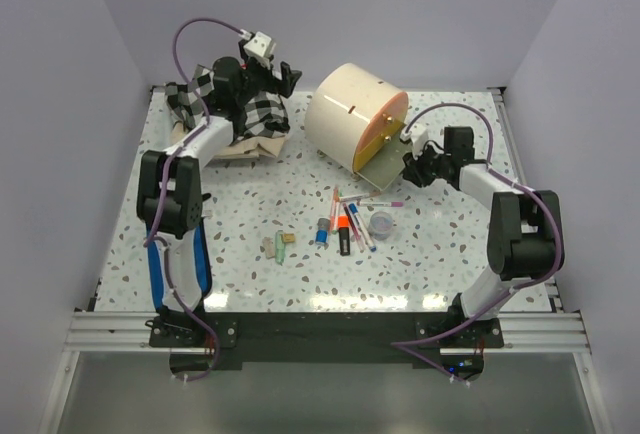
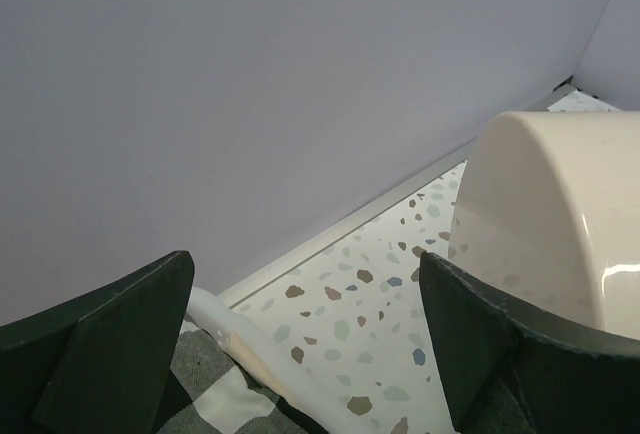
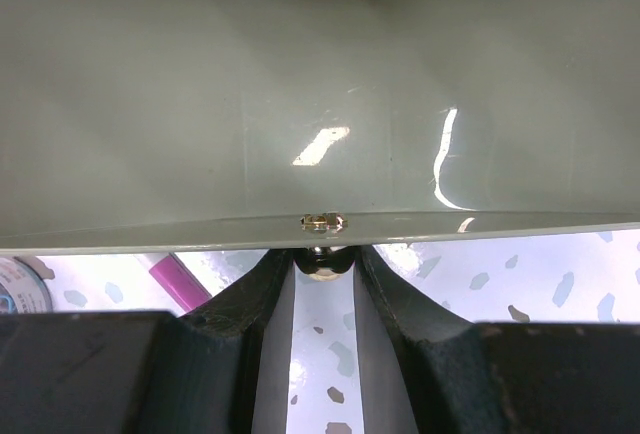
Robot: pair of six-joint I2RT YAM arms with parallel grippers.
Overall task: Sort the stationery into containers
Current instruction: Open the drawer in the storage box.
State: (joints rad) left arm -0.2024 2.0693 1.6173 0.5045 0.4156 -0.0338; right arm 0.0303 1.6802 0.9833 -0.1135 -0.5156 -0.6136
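Observation:
The cream drum-shaped cabinet (image 1: pixel 345 114) (image 2: pixel 550 204) lies on its side at the back middle, orange face (image 1: pixel 385 126) turned right. One drawer (image 1: pixel 378 167) (image 3: pixel 300 104) stands pulled out from that face. My right gripper (image 1: pixel 408 166) (image 3: pixel 325 260) is shut on the drawer's small gold knob (image 3: pixel 325 264). In front of it the stationery lies loose: pens and an orange highlighter (image 1: pixel 343 222), a pink pen (image 1: pixel 385 201) (image 3: pixel 178 279), a clear pot (image 1: pixel 381 223), and two erasers (image 1: pixel 282 246). My left gripper (image 1: pixel 285 79) (image 2: pixel 305 299) hangs open and holds nothing, over the back left.
A black-and-white checked cloth pile (image 1: pixel 255 114) (image 2: pixel 215 394) sits at the back left under the left arm, on a beige sheet (image 1: pixel 250 149). White walls close in the table's back and sides; a raised rim (image 1: pixel 505 124) runs along the right edge.

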